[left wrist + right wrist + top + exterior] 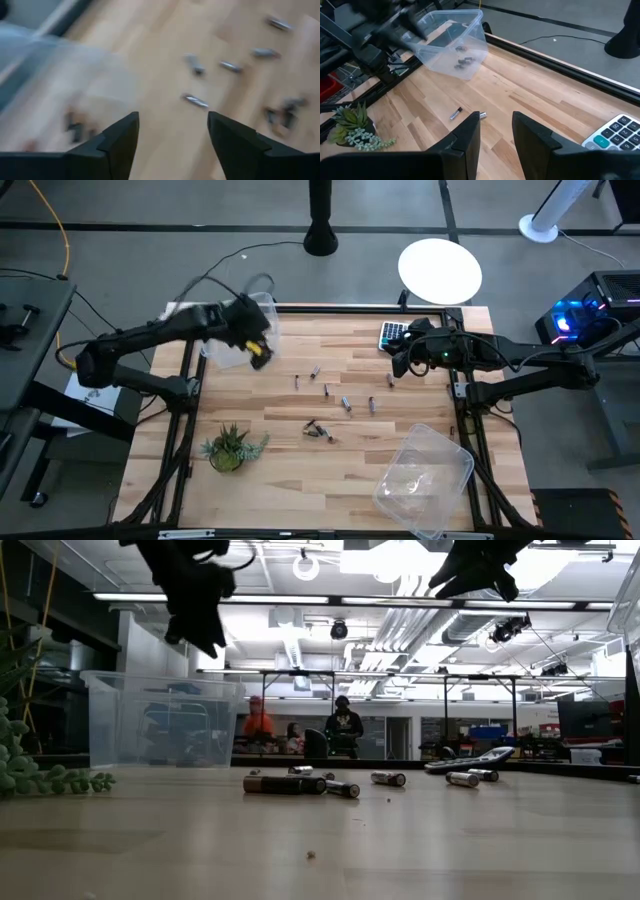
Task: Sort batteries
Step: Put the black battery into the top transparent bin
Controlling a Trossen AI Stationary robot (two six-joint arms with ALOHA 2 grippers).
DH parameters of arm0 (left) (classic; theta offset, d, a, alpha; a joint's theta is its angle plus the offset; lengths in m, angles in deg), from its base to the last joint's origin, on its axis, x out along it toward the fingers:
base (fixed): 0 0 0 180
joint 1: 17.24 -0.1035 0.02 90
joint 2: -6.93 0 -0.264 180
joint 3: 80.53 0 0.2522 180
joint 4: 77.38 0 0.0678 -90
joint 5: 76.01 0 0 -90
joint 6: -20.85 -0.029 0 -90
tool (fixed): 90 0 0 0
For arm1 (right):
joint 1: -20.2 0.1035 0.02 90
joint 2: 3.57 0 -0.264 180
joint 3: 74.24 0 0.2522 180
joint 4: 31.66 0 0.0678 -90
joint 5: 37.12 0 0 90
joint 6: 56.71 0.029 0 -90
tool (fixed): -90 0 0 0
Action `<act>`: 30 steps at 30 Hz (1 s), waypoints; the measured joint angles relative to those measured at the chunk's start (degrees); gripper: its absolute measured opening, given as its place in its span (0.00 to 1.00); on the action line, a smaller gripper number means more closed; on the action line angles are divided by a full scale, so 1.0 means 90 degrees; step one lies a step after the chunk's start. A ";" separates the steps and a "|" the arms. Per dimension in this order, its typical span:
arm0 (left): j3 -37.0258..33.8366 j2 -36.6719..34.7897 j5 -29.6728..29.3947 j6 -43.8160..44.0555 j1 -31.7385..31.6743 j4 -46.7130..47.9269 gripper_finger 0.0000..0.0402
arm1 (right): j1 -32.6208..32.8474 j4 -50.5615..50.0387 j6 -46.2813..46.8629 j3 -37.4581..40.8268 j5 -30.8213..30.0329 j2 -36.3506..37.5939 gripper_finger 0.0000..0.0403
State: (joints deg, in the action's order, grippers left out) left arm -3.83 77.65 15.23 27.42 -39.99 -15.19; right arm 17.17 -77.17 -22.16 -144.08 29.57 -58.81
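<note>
Several small grey and silvery batteries [346, 404] lie scattered on the middle of the wooden table [290, 480]; the low view shows them lying on their sides [285, 783]. A few more batteries [465, 61] lie inside a clear plastic bin [232, 350] at the table's far left. My left gripper [172, 117] hangs open above the table beside that bin's edge, with nothing between its fingers. My right gripper [496, 117] hovers open and empty at the far right, next to a grey calculator [393, 333].
A second clear bin [425, 478] stands at the near right corner. A small green potted plant [232, 448] sits at the near left. Bare wood lies between the plant and the scattered batteries. People stand in the room beyond the table [343, 725].
</note>
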 joint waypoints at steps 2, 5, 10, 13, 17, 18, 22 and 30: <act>0.0000 0.0204 -0.0039 0.0031 0.0707 -0.0159 0.60 | 0.0000 -0.0019 0.0000 -0.0002 0.0000 0.0000 0.27; 0.0006 0.0662 -0.0216 -0.0256 0.1821 -0.0450 0.60 | -0.0001 -0.0037 -0.0002 -0.0001 0.0002 0.0000 0.27; 0.0005 0.1727 -0.0747 -0.0672 0.3108 -0.1249 0.60 | 0.0000 -0.0085 -0.0104 0.0000 0.0002 0.0000 0.27; 0.0005 0.2317 -0.0413 0.0013 0.3292 -0.1692 0.60 | 0.0000 -0.0110 -0.0107 -0.0002 0.0009 0.0000 0.27; 0.0005 0.2910 -0.0288 0.0844 0.3345 -0.1986 0.60 | 0.0000 -0.0287 -0.0107 0.0000 0.0031 0.0000 0.27; 0.0005 0.3012 -0.0269 0.0977 0.3342 -0.2122 0.60 | -0.0002 -0.0315 -0.0107 0.0000 0.0029 0.0000 0.27; 0.0005 0.3366 -0.0145 0.1596 0.3337 -0.2811 0.60 | -0.0002 -0.0494 -0.0110 -0.0001 0.0029 0.0001 0.27; 0.0002 0.3939 -0.0371 0.2556 0.3337 -0.2759 0.60 | -0.0002 -0.0772 -0.0191 -0.0002 0.0024 0.0002 0.27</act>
State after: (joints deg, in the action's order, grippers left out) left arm -3.81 113.09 11.88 50.42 -9.95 -40.02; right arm 17.15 -84.12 -23.88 -144.10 29.79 -58.79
